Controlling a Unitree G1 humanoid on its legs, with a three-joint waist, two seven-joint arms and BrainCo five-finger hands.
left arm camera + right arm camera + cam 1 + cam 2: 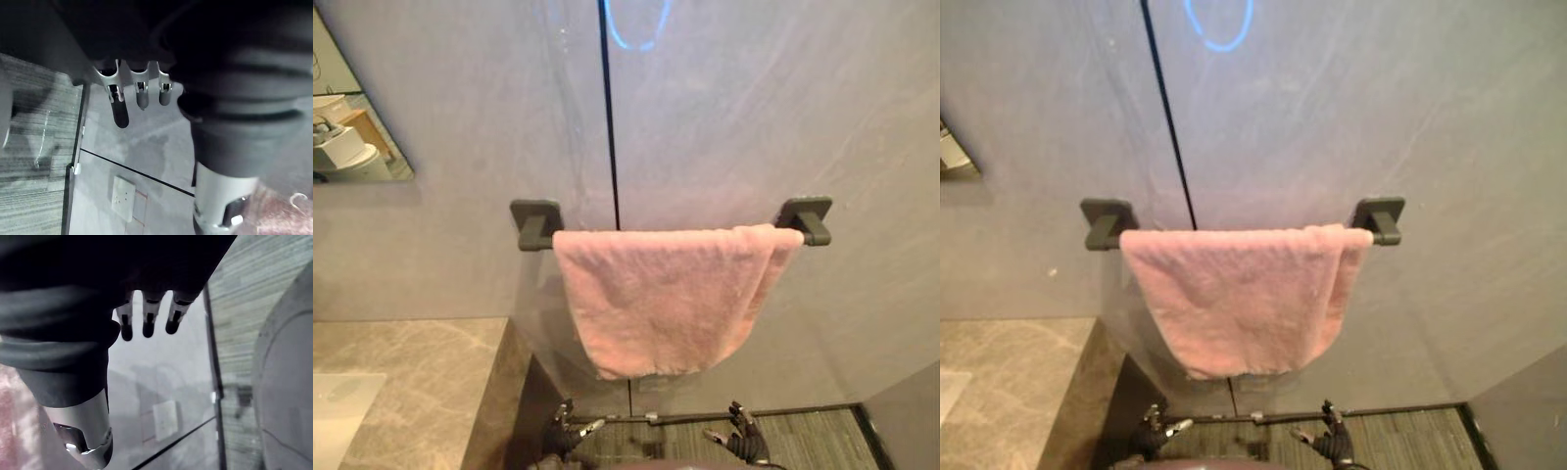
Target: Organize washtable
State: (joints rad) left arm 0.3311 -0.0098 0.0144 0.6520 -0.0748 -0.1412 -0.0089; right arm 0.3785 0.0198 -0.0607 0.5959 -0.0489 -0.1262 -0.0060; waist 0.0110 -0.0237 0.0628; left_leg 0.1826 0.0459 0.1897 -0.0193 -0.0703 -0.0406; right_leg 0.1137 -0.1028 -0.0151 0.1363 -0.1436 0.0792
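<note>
A pink towel (666, 294) hangs folded over a dark wall bar between two dark brackets (536, 223), its right end doubled up near the right bracket (806, 217). Both hands hang low, well below the towel and apart from it. My left hand (566, 431) is at the lower left of the towel and my right hand (744, 441) at the lower right. In the left wrist view the left hand's fingers (142, 95) are straight and hold nothing. The right hand's fingers (146, 323) are likewise straight and empty.
The marble washtable top (411, 372) lies at the lower left, with a white basin (337, 411) at its near corner. A mirror (352, 127) is on the wall above it. A grey wall is behind the towel, with a wall socket (122, 196) low down and striped floor (803, 441) below.
</note>
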